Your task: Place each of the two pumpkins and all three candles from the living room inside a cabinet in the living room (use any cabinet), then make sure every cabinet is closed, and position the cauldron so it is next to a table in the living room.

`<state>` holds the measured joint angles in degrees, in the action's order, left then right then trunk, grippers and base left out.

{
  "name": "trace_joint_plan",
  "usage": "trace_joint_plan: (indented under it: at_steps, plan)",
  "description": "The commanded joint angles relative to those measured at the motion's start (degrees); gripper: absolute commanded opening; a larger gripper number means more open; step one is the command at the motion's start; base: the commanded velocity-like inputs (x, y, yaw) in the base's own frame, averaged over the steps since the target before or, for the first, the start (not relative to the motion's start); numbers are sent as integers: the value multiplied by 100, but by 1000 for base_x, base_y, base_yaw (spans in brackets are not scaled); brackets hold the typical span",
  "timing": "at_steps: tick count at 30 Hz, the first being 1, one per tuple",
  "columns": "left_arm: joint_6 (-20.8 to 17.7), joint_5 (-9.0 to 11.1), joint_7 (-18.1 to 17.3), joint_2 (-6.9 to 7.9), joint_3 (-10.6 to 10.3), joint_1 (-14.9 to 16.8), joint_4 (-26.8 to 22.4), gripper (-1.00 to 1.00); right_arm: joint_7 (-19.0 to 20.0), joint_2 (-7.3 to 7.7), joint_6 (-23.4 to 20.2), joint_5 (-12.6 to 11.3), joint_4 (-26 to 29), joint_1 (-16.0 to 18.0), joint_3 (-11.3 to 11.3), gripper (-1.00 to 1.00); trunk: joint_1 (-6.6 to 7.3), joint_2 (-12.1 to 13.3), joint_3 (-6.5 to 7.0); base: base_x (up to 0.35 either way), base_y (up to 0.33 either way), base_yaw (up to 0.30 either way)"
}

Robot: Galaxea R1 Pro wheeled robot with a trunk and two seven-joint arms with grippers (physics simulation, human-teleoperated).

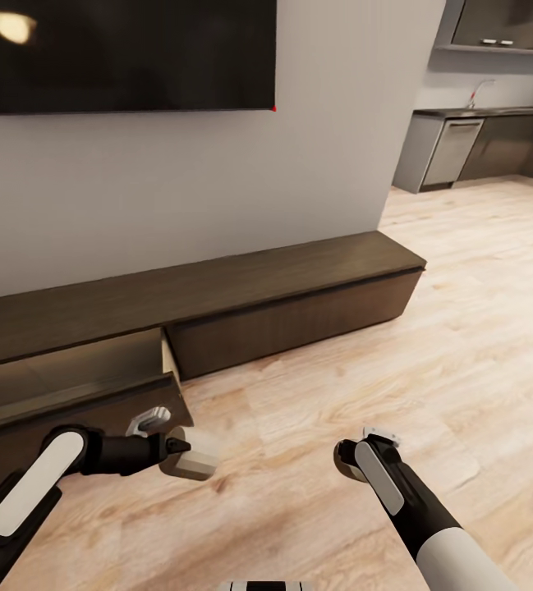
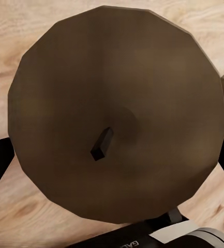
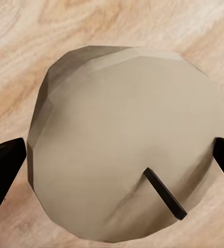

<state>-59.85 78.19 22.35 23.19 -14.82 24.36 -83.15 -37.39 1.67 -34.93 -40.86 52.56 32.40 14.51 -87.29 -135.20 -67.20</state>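
A tan candle (image 1: pixel 194 456) hangs just above the floor in front of the cabinet's open drawer (image 1: pixel 77 386), with my left gripper (image 1: pixel 176 450) shut on it. In the left wrist view this candle (image 2: pixel 117 93) shows its brown top and wick, between the gripper (image 2: pixel 112 160) fingers. My right gripper (image 1: pixel 351 465) hovers over the floor to the right, shut on a second, paler candle (image 3: pixel 122 139), its fingertips (image 3: pixel 3 170) at the candle's sides. The long dark-brown cabinet (image 1: pixel 282 279) runs along the wall; its right drawer front is shut.
A large dark TV (image 1: pixel 118 49) hangs on the grey wall above the cabinet. Dark grey kitchen units (image 1: pixel 463 148) stand at the back right. Light wood floor (image 1: pixel 463 345) stretches open to the right of the cabinet.
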Motion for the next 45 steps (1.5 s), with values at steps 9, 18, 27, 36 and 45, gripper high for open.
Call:
trace_joint_plan:
  at_steps: [9, 18, 27, 36, 45]
  plan:
    - [8, 83, 50, 50, -15, 7, 53, -100, -49, 9, -20, -44, 12, 4, 26, -100, 1, -2, -4, -150, 118, 284]
    - [8, 82, 40, 56, -11, 7, 54, -100, -49, 9, -29, -44, 10, 3, 26, -100, 1, -2, -4, -91, 273, 284]
    - [-1, -108, 257, 63, 188, 7, 47, -100, -47, 2, -38, -51, 11, 4, 24, -100, 89, 158, 67, -1, 25, 286]
    - [8, -423, 1316, 36, 249, 7, 55, -100, -48, -29, -243, -55, 27, 12, 10, -100, 287, 519, 217, 0, 0, 286]
    - [8, -423, 1760, -4, 224, 7, 194, -100, -374, -35, -780, -117, 302, 12, -15, -100, 485, 880, 346, 0, 0, 282]
